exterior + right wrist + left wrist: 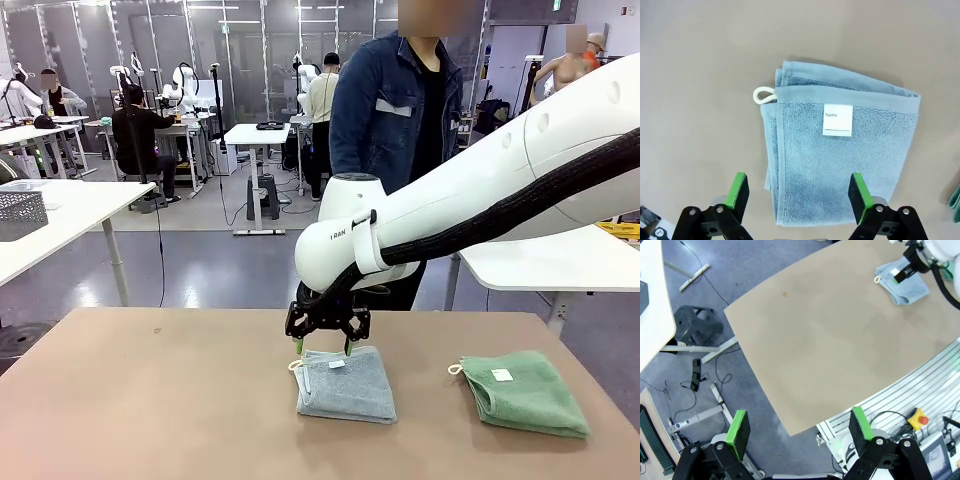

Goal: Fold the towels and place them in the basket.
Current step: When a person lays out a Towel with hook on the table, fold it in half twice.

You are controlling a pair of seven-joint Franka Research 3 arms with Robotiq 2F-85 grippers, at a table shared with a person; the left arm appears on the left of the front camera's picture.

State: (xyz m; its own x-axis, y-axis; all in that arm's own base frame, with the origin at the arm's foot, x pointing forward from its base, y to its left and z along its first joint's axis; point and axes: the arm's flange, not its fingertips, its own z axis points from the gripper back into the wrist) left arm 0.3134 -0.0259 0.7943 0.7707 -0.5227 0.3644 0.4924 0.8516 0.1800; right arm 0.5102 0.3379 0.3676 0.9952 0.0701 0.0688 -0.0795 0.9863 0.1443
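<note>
Right end effector [327, 343] gapes wide over the folded blue towel [346, 384], green towel [526, 391] nearby.

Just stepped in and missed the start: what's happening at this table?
The right gripper hangs open just above a folded pale blue towel, holding nothing. A folded green towel lies apart on the table. The left gripper is open and empty off the table's edge. A person stands across the table.
</note>
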